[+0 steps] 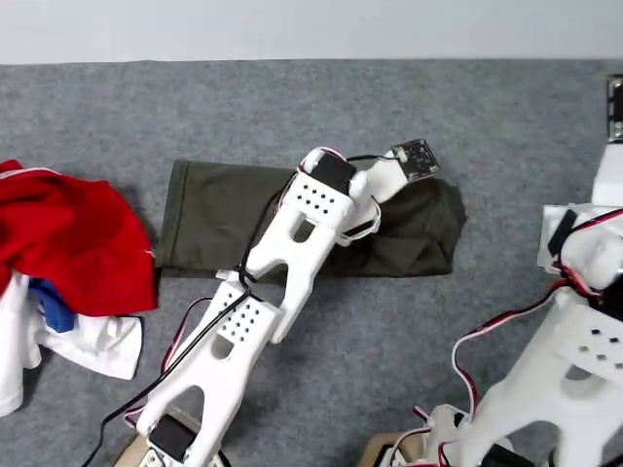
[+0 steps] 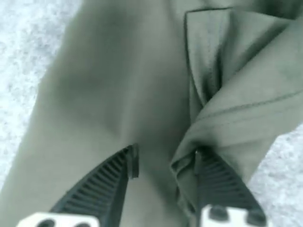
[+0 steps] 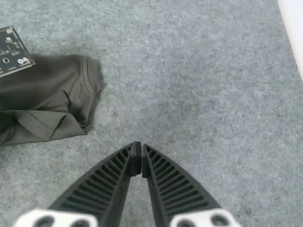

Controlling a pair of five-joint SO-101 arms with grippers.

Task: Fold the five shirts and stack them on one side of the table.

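white perforated arms (image 1: 243,321), red-black cables (image 1: 458,355), ribbed black claw fingers (image 3: 104,182)

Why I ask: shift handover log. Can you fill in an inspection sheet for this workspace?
Surface: grey carpet-like cover, flat.
Job's things: olive shirt partly folded mid-table; red shirt, white shirt and a blue garment heaped unfolded at the edge on the left arm's side.
Clutter: nothing seen.
Grippers: left gripper open over the olive shirt, one finger against a fold; right gripper shut above bare cover.
Cables: wires run along both arms.
Surroundings: pale wall behind the table.
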